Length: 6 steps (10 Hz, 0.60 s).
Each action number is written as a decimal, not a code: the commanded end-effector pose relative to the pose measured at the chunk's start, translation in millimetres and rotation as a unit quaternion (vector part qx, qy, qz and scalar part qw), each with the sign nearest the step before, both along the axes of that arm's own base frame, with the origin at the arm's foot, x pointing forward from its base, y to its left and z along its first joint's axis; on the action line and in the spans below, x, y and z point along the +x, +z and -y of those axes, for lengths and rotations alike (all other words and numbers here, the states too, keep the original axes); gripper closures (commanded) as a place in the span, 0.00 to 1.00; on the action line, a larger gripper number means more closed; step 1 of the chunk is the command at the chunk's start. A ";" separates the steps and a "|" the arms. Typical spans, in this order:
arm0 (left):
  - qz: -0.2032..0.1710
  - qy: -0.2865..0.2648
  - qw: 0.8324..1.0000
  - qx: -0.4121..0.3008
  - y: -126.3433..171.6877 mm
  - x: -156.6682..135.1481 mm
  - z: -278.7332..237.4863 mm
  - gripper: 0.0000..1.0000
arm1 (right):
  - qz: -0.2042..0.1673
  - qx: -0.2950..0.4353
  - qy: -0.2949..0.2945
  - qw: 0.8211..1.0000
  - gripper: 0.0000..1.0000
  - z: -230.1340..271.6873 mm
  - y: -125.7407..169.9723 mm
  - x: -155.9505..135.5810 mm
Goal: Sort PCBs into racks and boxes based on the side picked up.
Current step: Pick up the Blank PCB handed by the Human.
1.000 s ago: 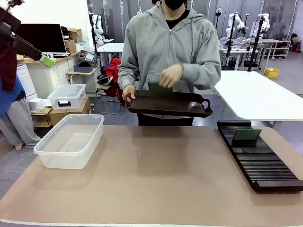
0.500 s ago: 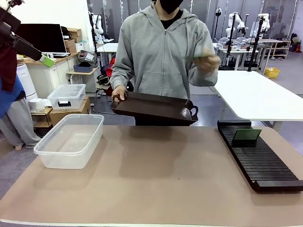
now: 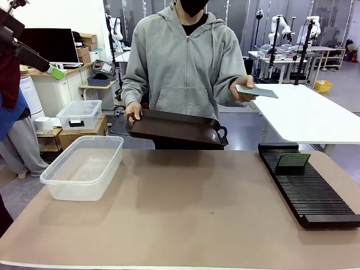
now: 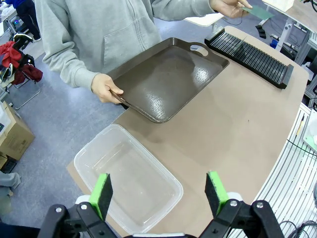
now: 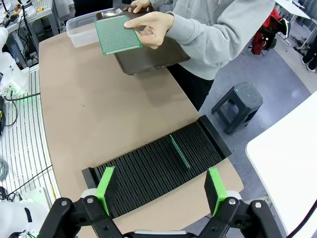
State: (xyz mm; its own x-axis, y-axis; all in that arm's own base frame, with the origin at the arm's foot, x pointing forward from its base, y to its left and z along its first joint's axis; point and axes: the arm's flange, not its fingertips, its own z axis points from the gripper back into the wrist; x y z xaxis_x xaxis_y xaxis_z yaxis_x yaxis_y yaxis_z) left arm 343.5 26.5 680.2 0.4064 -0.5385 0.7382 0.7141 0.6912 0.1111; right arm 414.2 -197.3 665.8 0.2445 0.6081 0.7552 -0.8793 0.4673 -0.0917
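Note:
A person across the table holds one green PCB (image 3: 256,90) (image 5: 118,33) flat in one hand, out over the table's right side. A second PCB (image 3: 292,161) (image 5: 179,151) stands upright in a far slot of the black rack (image 3: 309,194) (image 5: 148,173). The clear box (image 3: 84,166) (image 4: 129,178) sits at the table's left with nothing in it. My left gripper (image 4: 158,193) hangs open high above the box. My right gripper (image 5: 161,191) hangs open above the rack, with nothing between its fingers.
The person's other hand holds a dark brown handled tray (image 3: 174,128) (image 4: 168,79) over the table's far edge. A smaller lidded clear box (image 3: 80,114) stands off the table at the back left. A white table (image 3: 306,115) lies beyond the rack.
The person's hand lifted a PCB out of the brown tray and swung it to the right, now holding it out flat. The tray shifted left. Both grippers stayed put.

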 end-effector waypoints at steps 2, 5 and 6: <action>0.003 -0.001 1.000 -0.004 -1.9 0.2 -0.6 0.00 | 0.000 -0.001 -0.002 1.000 0.07 0.6 0.0 0.3; 0.003 -0.001 1.000 -0.004 -1.9 0.2 -0.6 0.00 | 0.000 -0.001 -0.002 1.000 0.07 0.6 0.0 0.3; 0.003 -0.001 1.000 -0.004 -1.9 0.2 -0.6 0.00 | 0.000 -0.001 -0.002 1.000 0.07 0.6 0.0 0.3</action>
